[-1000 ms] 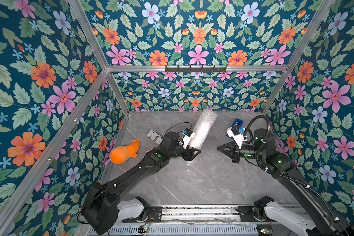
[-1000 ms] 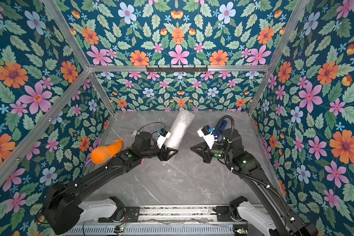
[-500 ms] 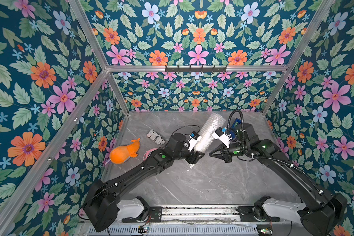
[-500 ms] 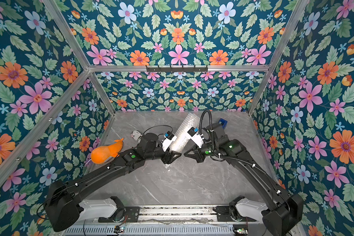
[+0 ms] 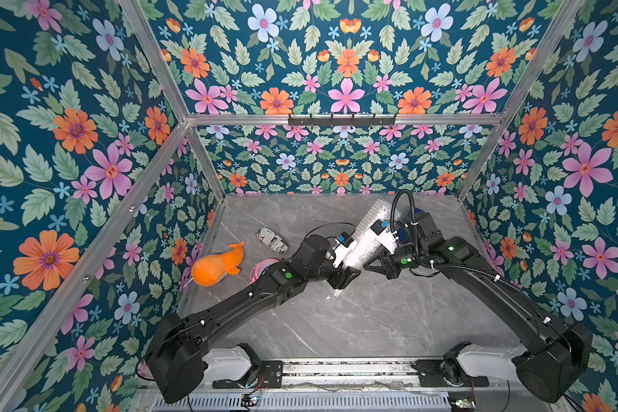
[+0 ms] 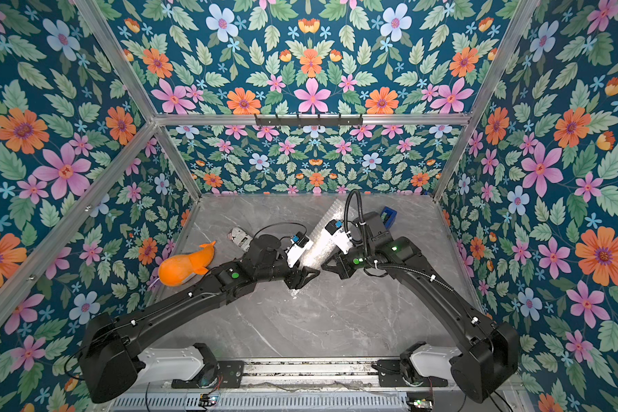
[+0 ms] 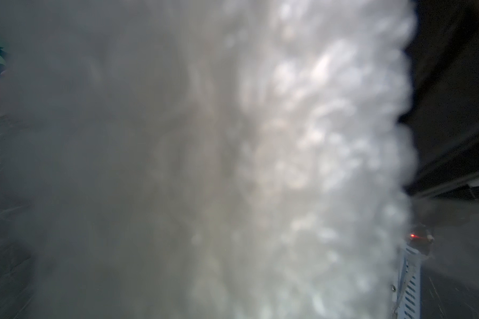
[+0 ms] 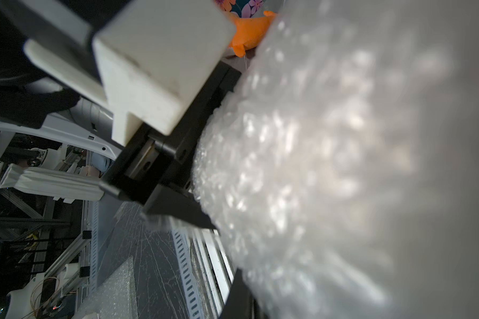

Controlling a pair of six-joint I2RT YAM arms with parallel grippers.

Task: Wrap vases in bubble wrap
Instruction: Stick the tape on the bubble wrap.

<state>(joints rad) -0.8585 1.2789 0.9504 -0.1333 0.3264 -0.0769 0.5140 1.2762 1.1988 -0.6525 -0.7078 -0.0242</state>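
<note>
The bubble wrap point(image 5: 371, 232) point(image 6: 324, 240) is a clear, bubbly roll standing tilted over the middle of the grey table. My left gripper point(image 5: 350, 274) point(image 6: 309, 275) holds its lower end. The wrap point(image 7: 315, 138) fills the left wrist view and hides the jaws there. My right gripper point(image 5: 370, 266) point(image 6: 327, 266) is shut, its tip against the same lower end from the right. In the right wrist view the wrap point(image 8: 315, 138) lies against one of that gripper's black fingers point(image 8: 241, 295). The vases are hidden in every view.
An orange plush toy point(image 5: 216, 264) lies at the left wall. Behind the left arm are a newspaper-print cylinder point(image 5: 272, 242) and a pink ring point(image 5: 261, 267). A blue object point(image 6: 388, 215) sits at the back right. A scrap of wrap point(image 5: 338, 292) touches the table.
My right arm has swung in from the right side until its shut gripper meets the wrap. The left gripper has shifted slightly right and nearer with the wrap in it.
</note>
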